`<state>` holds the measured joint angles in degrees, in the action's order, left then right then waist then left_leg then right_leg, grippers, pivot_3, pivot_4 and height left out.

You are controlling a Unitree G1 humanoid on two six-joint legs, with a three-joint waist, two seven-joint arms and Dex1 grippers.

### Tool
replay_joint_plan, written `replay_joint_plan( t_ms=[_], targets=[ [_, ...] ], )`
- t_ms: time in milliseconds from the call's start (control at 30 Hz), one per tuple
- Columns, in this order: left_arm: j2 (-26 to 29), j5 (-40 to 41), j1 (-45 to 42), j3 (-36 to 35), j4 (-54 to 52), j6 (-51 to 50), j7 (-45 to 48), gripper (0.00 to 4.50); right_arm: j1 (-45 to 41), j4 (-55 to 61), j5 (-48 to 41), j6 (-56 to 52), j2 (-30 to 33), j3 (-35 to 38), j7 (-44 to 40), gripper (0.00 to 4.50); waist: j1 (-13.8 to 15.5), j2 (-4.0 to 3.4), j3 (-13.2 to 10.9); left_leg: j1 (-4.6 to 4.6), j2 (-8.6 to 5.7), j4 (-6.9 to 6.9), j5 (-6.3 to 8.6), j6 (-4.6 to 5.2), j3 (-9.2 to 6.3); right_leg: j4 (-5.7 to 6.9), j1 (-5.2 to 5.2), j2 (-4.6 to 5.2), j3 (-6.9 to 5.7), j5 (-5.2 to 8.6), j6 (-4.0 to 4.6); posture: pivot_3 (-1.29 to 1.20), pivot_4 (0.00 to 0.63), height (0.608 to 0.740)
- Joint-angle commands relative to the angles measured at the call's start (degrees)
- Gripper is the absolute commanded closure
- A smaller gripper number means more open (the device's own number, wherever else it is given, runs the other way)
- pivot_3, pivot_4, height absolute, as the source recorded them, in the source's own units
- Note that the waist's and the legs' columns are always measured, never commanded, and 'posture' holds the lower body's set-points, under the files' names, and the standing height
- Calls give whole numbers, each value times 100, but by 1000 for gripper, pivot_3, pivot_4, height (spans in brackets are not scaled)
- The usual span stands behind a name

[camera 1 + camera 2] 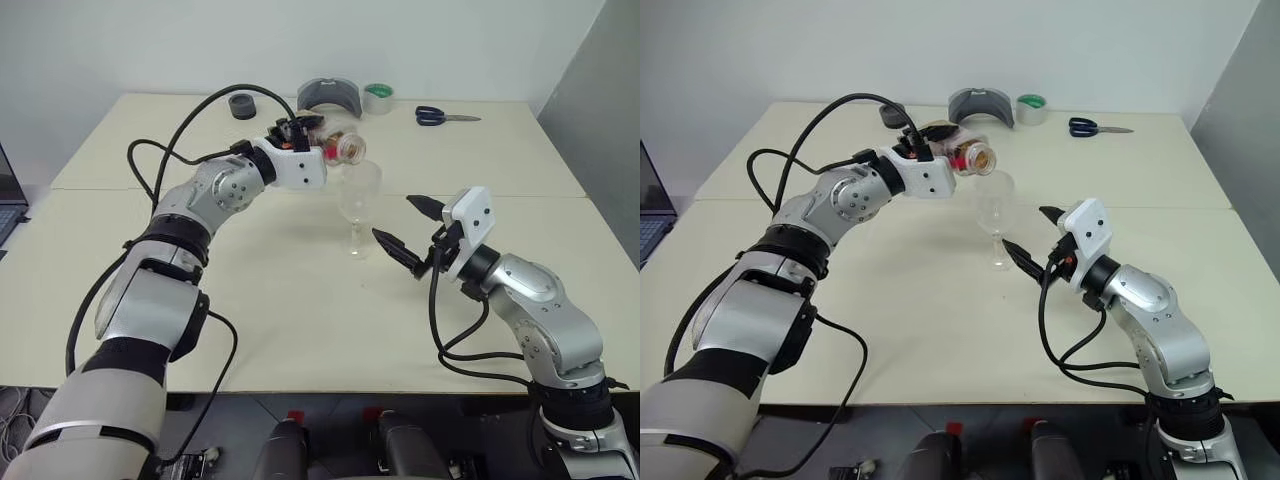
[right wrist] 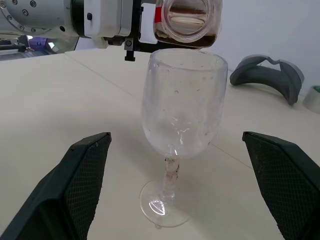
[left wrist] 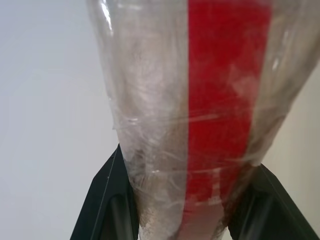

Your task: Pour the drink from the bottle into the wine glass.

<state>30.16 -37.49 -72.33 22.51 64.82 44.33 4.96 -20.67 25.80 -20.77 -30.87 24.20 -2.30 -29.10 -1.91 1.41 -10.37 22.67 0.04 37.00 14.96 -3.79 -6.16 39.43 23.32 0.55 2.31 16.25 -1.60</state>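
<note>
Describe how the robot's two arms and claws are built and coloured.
Both arms are silver-grey shells with black joint bands and loose black cables. Each wrist ends in a white block. The left claw and right claw each have two black, pointed fingers with textured pads.

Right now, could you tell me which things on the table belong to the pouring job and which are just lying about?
In use:
- bottle, tipped, in left claw
- drink
- wine glass
- right claw, open beside the glass

Lying about:
- scissors
- green tape roll
- black tape roll
- grey curved piece

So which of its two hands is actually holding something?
The left hand: its fingers are clamped on the tipped bottle above the wine glass. The right hand is open, holding nothing.
</note>
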Motion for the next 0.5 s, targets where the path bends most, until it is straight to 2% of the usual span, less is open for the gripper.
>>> replay_joint_plan(
  t_ms=[33,500],
  targets=[
    [121,-193,-316,93,-94,168,-464,2792,-12,213,-25,105,-21,103,40,0,3,0,0,0,-2,0,0,0,-1,1,0,3,-1,0,0,0,150,740],
    [201,-640,-566,443,205,98,-1140,2792,-108,341,-100,-9,-93,88,131,0,0,0,0,0,-38,2,-3,5,-1,11,0,38,-3,1,-2,0,150,740]
  ],
)
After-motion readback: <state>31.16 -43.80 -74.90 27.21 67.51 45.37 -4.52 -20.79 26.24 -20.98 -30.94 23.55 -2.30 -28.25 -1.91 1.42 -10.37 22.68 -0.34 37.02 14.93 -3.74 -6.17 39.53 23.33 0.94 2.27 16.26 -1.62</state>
